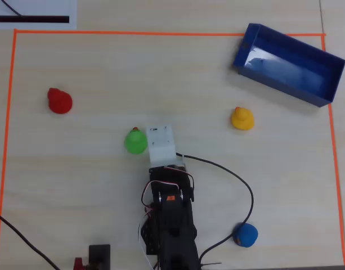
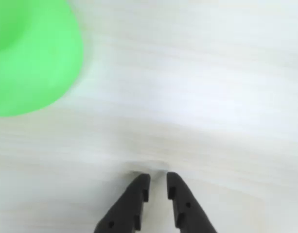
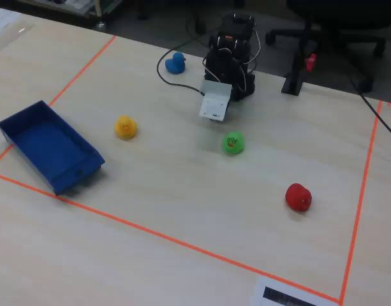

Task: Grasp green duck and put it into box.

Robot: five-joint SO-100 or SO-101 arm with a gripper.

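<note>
The green duck (image 1: pixel 135 140) stands on the pale table near the middle; it also shows in the fixed view (image 3: pixel 233 143). In the wrist view it is a blurred green shape (image 2: pixel 27 58) at the top left. My gripper (image 2: pixel 158 179) points down at bare table to the right of the duck and apart from it. Its black jaws stand almost together with only a narrow gap, and nothing is between them. From overhead the white wrist block (image 1: pixel 161 143) hides the jaws. The dark blue box (image 1: pixel 290 70) lies empty at the far right corner and also shows in the fixed view (image 3: pixel 45 143).
A yellow duck (image 1: pixel 242 118) stands between me and the box. A red duck (image 1: pixel 59 101) is far left and a blue duck (image 1: pixel 246 234) sits beside my base. A black cable (image 1: pixel 240 183) loops on the right. Orange tape (image 1: pixel 9 140) borders the area.
</note>
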